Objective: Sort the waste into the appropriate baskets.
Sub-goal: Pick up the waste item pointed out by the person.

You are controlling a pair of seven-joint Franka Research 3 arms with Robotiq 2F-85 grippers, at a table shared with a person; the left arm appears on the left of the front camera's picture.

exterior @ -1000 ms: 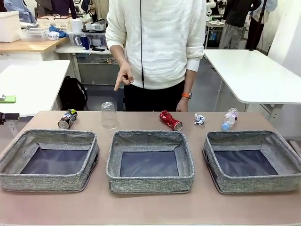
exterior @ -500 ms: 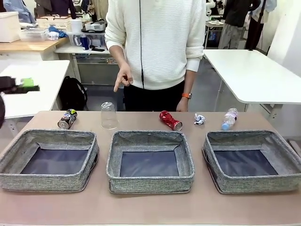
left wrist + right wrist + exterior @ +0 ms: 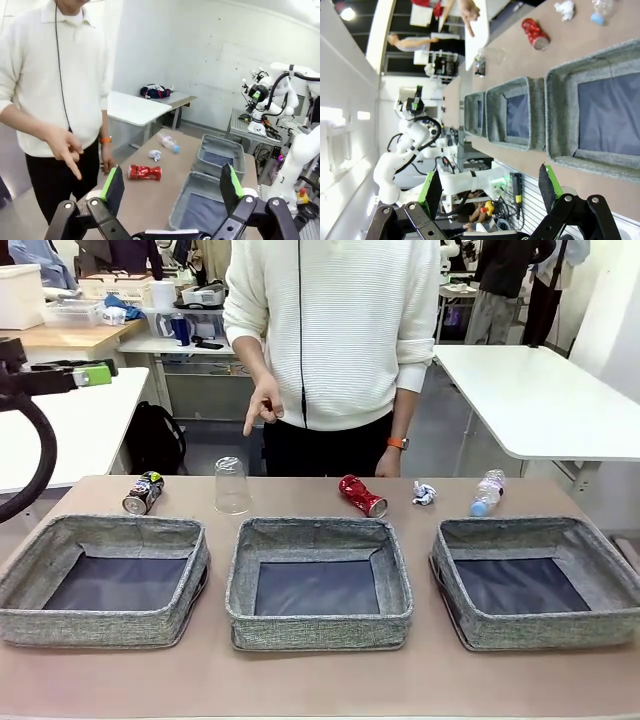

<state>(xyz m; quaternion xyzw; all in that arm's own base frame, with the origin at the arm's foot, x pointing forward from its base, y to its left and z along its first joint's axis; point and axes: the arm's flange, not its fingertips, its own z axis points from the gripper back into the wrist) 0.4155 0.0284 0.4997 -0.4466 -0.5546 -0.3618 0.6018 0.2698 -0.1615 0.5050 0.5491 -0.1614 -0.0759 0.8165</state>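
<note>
Along the table's far edge lies the waste: a dark printed can, an upturned clear cup, a crushed red can, a paper wad and a small bottle. Three grey baskets stand in a row in front of them, left, middle and right. My left gripper hangs open high at the far left, well above the table. In its wrist view the left gripper faces the red can. My right gripper is open off to the right of the baskets.
A person in a white sweater stands at the far side, one hand pointing a finger down toward the cup. White tables stand behind at the left and right. A strip of bare table lies in front of the baskets.
My left gripper has risen from the left edge of the front view and moved rightward. The waste, the baskets and the person's hand have stayed put.
</note>
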